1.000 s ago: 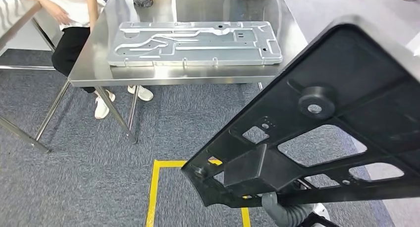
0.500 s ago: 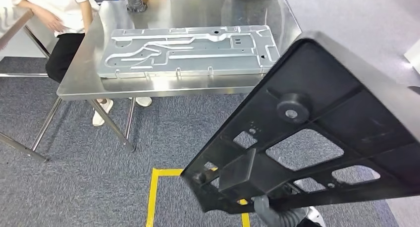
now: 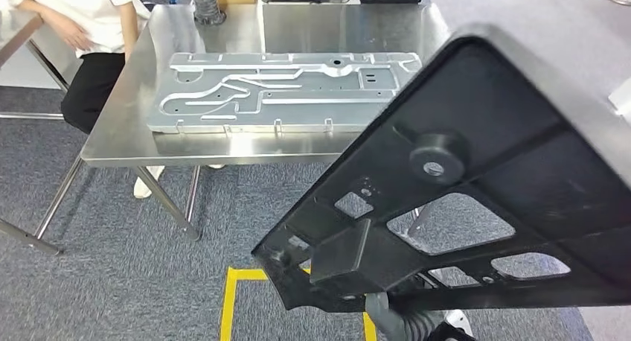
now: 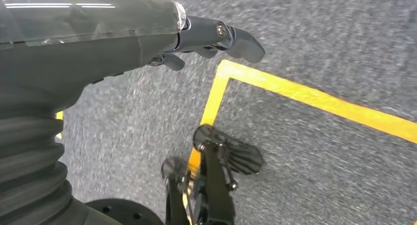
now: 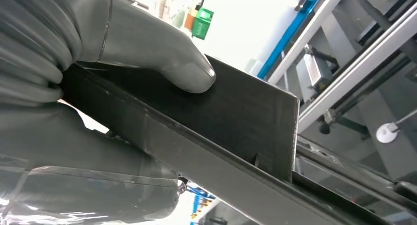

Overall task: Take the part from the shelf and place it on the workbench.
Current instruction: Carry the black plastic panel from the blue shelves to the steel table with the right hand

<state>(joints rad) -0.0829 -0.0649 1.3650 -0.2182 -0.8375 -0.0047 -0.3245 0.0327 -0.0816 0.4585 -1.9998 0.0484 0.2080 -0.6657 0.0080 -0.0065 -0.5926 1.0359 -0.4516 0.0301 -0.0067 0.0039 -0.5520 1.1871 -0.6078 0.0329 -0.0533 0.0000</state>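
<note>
The right hand (image 5: 98, 43) grips the big black part (image 3: 476, 192) w/ left hand (image 4: 206, 38) holding nothing; next it likely needs setting on the steel desk (image 3: 119, 136) at upper left.

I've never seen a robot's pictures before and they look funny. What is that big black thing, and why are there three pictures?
They come from three cameras on a walking robot. One sits high on its body and looks down at a shiny metal workbench with a flat silver plate on it; a person sits beside it. The big black part is what the robot carries. A camera at the right wrist shows the right hand gripping that part's edge, thumb on top. The left wrist camera looks down at grey carpet and yellow tape; the left hand holds nothing.
</note>
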